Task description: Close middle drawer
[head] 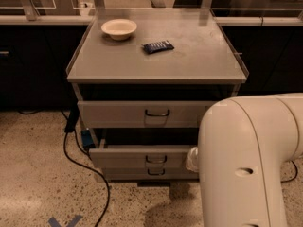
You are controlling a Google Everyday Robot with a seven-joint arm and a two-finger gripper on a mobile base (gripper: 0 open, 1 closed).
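Note:
The middle drawer of the grey metal cabinet stands pulled out a little, its low front panel forward of the drawers above and below. Its small dark loop handle shows at centre. My gripper is partly in view. My large white arm housing shows, in the right foreground. It covers the right end of the drawers, and my white gripper tip sits at the middle drawer's right end.
The top drawer and the lowest drawer sit further in. A beige bowl and a dark blue packet lie on the cabinet top. A black cable runs over the speckled floor at the left. Dark counters stand behind.

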